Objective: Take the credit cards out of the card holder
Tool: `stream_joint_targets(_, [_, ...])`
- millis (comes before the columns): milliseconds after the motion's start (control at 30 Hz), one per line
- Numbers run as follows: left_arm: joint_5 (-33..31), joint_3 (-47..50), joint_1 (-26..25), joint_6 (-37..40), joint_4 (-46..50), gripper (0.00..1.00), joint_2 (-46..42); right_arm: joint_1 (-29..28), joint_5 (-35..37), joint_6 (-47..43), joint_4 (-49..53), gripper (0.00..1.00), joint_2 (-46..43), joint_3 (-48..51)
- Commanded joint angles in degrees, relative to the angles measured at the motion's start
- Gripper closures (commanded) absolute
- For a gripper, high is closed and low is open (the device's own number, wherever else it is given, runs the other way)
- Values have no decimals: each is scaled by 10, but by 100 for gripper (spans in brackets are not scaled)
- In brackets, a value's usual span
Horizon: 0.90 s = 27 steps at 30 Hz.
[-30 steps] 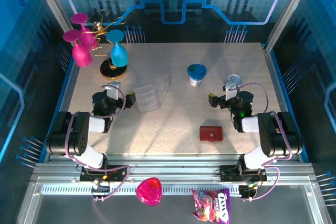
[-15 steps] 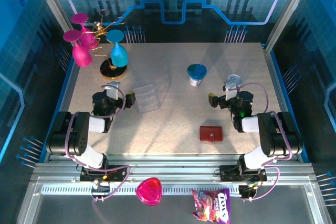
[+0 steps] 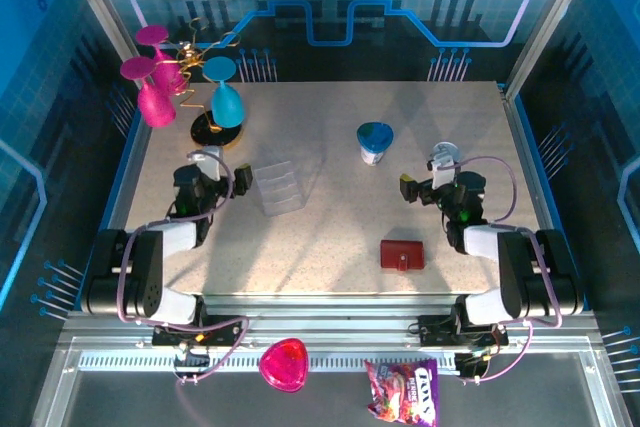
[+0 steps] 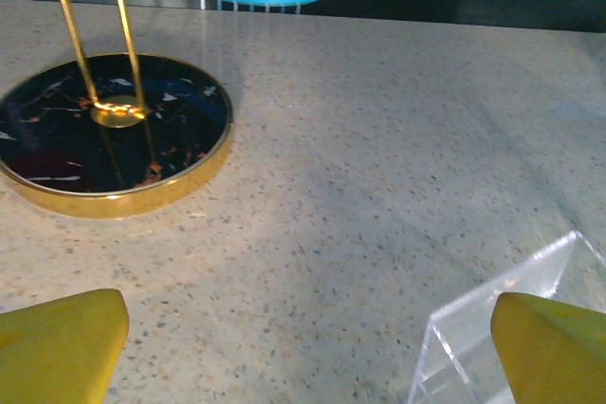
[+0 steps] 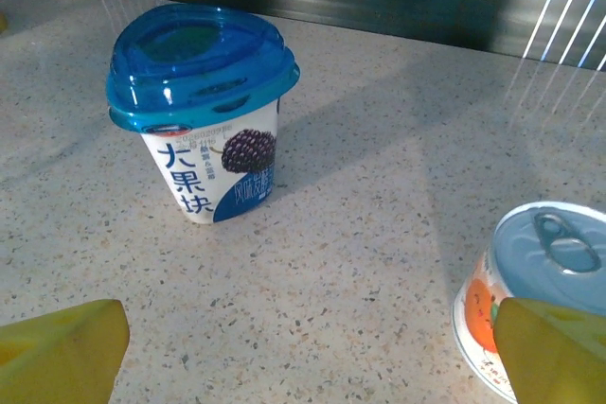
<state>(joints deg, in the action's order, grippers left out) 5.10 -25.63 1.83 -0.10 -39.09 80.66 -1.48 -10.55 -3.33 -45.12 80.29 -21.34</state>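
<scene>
The card holder (image 3: 402,254), a small dark red wallet with a snap tab, lies folded shut on the table near the front, right of centre. The credit cards are hidden. My left gripper (image 3: 212,173) hovers at the left of the table, far from the card holder. It is open, and its yellow fingertips (image 4: 57,342) stand wide apart over bare tabletop. My right gripper (image 3: 438,177) is behind and to the right of the card holder. It is also open, with nothing between its fingertips (image 5: 62,347).
A clear tiered stand (image 3: 279,188) (image 4: 516,328) sits just right of the left gripper. A blue-lidded yogurt cup (image 3: 375,142) (image 5: 204,111) and a ring-pull can (image 3: 445,153) (image 5: 540,290) stand ahead of the right gripper. A gold-rimmed rack base (image 3: 215,132) (image 4: 114,134) carries coloured glasses at the back left.
Both arms have risen a little, so each gripper sits slightly higher. Both grippers stay open and the card holder has not moved.
</scene>
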Motion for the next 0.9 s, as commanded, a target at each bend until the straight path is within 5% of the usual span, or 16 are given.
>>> stream_joint_targets(0, [-76,-57,-19,-21,169,1,-36,-14,19,-17,79,0,-36,-26])
stream_joint_targets(500, [-111,-163,-65,-198,532,10,-168,-62,98,55,386,0,-144,-117])
stream_joint_targets(867, [67,-170,-75,-338,485,11,-92,-68,28,208,591,1,-139,-232])
